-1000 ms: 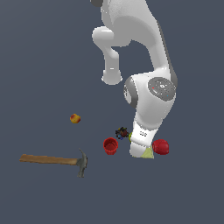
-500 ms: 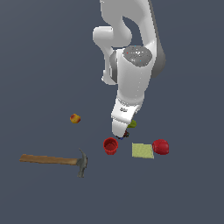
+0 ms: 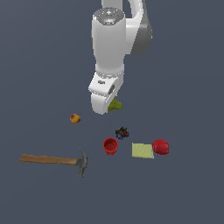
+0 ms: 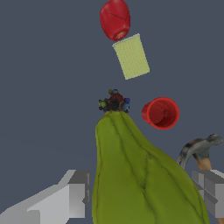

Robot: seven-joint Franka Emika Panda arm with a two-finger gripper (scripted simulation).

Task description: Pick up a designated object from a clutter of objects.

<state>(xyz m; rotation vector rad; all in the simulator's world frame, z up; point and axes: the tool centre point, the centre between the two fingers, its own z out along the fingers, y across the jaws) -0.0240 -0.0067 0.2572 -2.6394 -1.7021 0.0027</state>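
The olive-green lumpy fruit (image 4: 140,166) fills the wrist view between my two fingers, which press its sides. In the exterior view the fruit (image 3: 116,105) pokes out from behind my hand, above the floor. My gripper (image 3: 106,107) is shut on it and also shows in the wrist view (image 4: 144,192). The rest of the clutter lies below: a tiny dark object (image 3: 122,132), a red cup (image 3: 110,145), a pale green flat square (image 3: 142,150) and a red round object (image 3: 160,147).
A wooden-handled hammer (image 3: 52,160) lies toward the exterior view's left, its head (image 4: 199,148) showing in the wrist view. A tiny yellow-red fruit (image 3: 75,118) sits apart, further back. The floor is plain dark grey.
My gripper has moved from low beside the flat square and red round object up and toward the exterior view's left, with the green fruit in it. The other objects have not moved.
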